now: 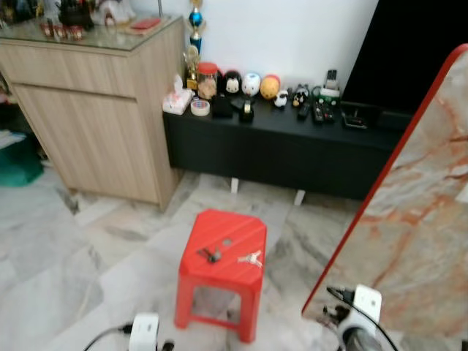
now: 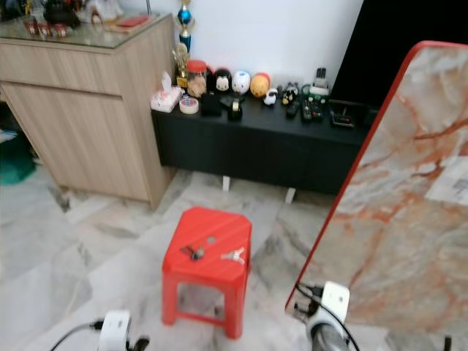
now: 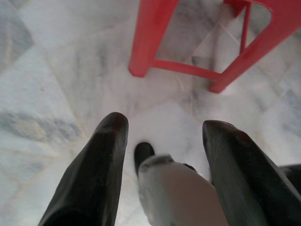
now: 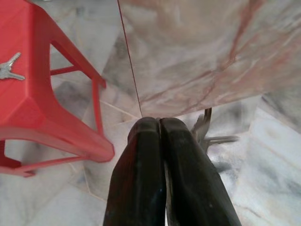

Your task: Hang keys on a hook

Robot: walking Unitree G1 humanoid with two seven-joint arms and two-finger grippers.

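Well, unlabelled silver keys (image 1: 250,257) flat on plain red stool (image 1: 234,232)

marble floor (image 1: 80,270), wooden cabinet (image 1: 95,124)

Head stereo pair: high, facing forward and down at red stool (image 1: 221,252), with black cabinet (image 1: 278,150) beyond it. Left wrist: low, near floor, facing stool's legs. Right wrist: beside stool, sharing its seat and silver keys (image 4: 8,67) with head pair.
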